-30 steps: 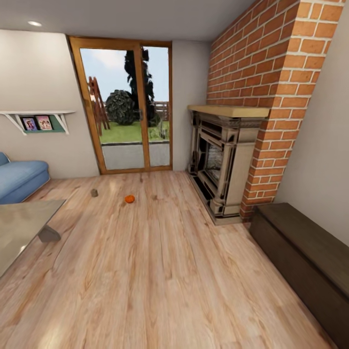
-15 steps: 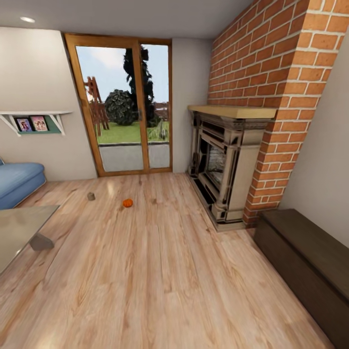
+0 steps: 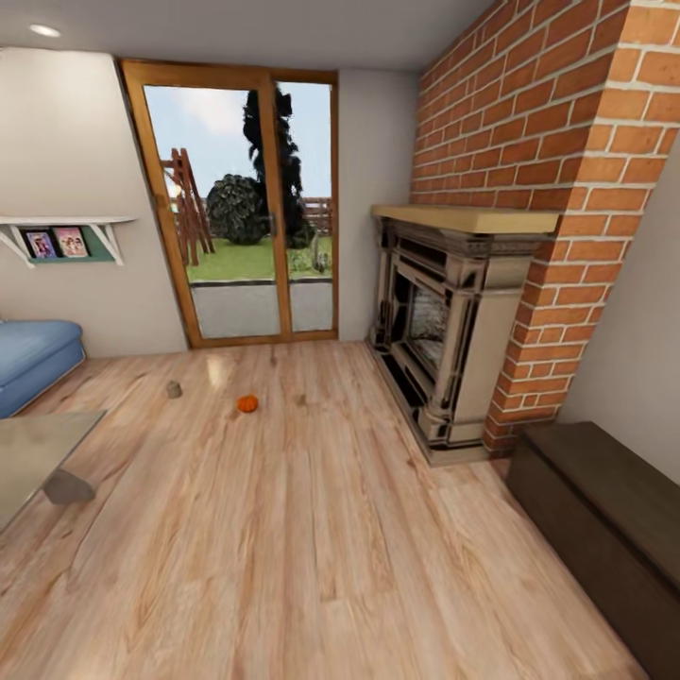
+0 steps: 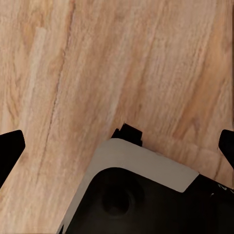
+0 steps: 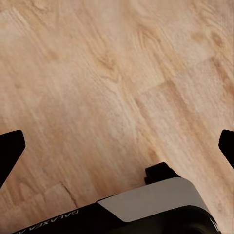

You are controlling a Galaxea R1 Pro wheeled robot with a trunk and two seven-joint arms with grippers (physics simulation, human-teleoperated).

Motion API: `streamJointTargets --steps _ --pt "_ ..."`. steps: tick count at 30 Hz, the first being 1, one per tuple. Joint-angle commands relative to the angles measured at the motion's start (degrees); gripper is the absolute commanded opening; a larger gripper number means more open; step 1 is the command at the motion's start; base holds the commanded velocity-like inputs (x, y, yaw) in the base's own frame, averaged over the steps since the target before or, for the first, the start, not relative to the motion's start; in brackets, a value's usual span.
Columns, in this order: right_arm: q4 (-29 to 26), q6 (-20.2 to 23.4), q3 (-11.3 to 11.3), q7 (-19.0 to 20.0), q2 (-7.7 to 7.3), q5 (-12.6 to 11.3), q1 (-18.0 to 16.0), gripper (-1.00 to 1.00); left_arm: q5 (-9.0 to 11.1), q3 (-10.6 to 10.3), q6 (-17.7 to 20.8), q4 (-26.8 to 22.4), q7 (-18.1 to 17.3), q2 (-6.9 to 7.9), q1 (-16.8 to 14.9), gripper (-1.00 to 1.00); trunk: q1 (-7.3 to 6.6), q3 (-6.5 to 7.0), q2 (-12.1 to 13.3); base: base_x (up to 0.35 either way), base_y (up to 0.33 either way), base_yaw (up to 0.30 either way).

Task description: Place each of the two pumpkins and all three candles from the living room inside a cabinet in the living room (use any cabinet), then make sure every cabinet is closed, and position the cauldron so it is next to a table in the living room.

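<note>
While both grippers gape, pumpkin (image 3: 246,403) on floor (image 3: 312,529), cabinet (image 3: 604,529) shut

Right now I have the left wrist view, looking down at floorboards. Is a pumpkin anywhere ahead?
Observer: Yes. In the head view one orange pumpkin lies on the wood floor, in front of the glass door.
Operator: Anything lying near it?
Observer: A small greyish stub sits on the floor to the pumpkin's left, apart from it. It may be a candle, but it is too small to tell.
Operator: And the cabinet?
Observer: The long dark cabinet stands along the right wall, just past the brick fireplace. No drawer sticks out.
</note>
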Motion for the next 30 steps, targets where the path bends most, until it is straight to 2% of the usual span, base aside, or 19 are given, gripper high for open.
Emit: streamJointTargets --steps 1,9,17,30 --pt "0.19 -0.22 0.43 -0.11 0.05 -0.24 -0.07 1.00 0.46 -0.49 -0.11 0.00 0.17 0.05 -0.03 1.00 0.03 -0.06 -0.03 0.295 0.000 0.169" --pt "0.19 -0.22 0.43 -0.11 0.05 -0.24 -0.07 1.00 0.29 -0.58 -0.53 0.00 0.17 -0.14 -0.03 1.00 0.03 -0.06 -0.03 0.304 0.000 0.203" --pt "0.19 -0.19 0.43 -0.11 0.05 -0.20 -0.07 1.00 0.29 -0.68 -0.71 0.00 0.15 -1.22 -0.04 1.00 0.03 -0.06 -0.03 0.319 -0.023 0.018" --pt "0.27 -0.08 0.43 -0.11 0.07 -0.15 -0.07 1.00 0.47 -0.66 -0.73 0.00 0.10 -1.01 0.39 1.00 0.03 -0.06 -0.03 0.321 -0.053 0.000"
